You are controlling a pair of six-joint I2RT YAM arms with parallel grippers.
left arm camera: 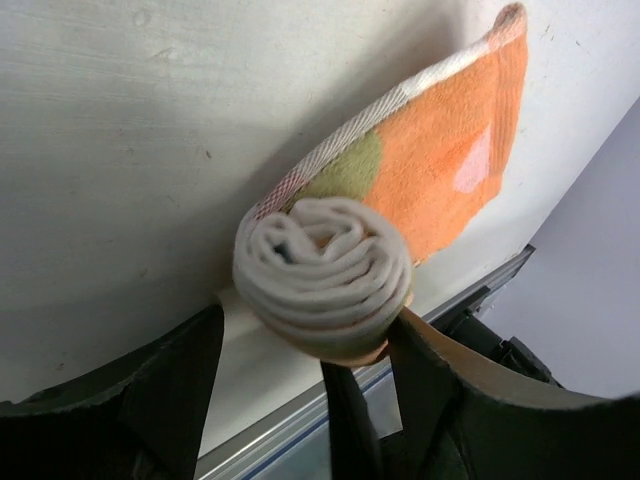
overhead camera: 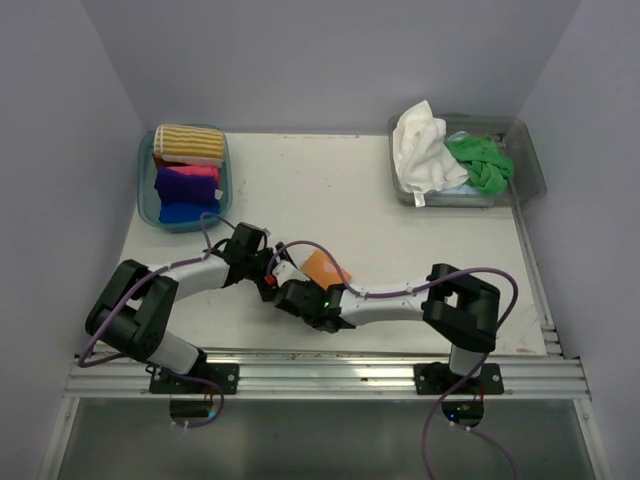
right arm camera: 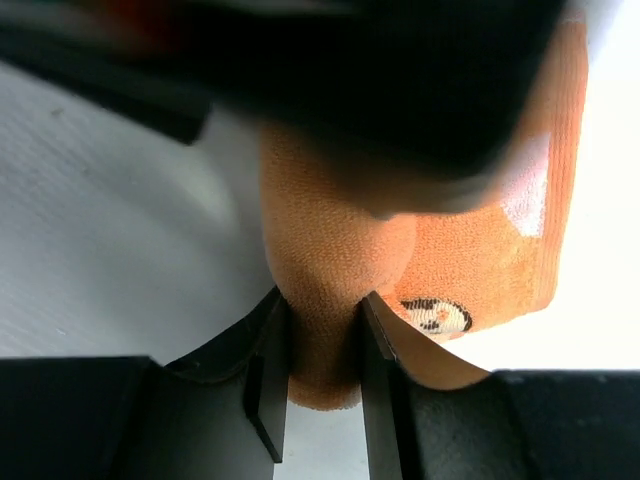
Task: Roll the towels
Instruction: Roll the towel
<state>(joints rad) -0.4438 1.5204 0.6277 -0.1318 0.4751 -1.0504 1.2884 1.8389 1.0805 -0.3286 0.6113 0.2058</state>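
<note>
An orange towel (overhead camera: 323,266) lies near the table's front middle, one end rolled up and the flat rest trailing a little to the right. In the left wrist view the roll's pale spiral end (left arm camera: 320,270) sits between the fingers of my left gripper (left arm camera: 305,330). That gripper is open: one finger stands clear of the roll and the other touches its side. My right gripper (right arm camera: 322,330) is shut on the roll (right arm camera: 330,250), and both pads press into the orange cloth. In the top view the left gripper (overhead camera: 272,268) and the right gripper (overhead camera: 290,290) meet at the roll.
A blue tub (overhead camera: 147,190) at the far left holds rolled towels: striped (overhead camera: 190,143), purple-pink (overhead camera: 186,182) and blue (overhead camera: 185,210). A clear tub (overhead camera: 528,165) at the far right holds a loose white towel (overhead camera: 420,145) and a green one (overhead camera: 480,160). A metal rail (overhead camera: 330,365) runs along the near edge.
</note>
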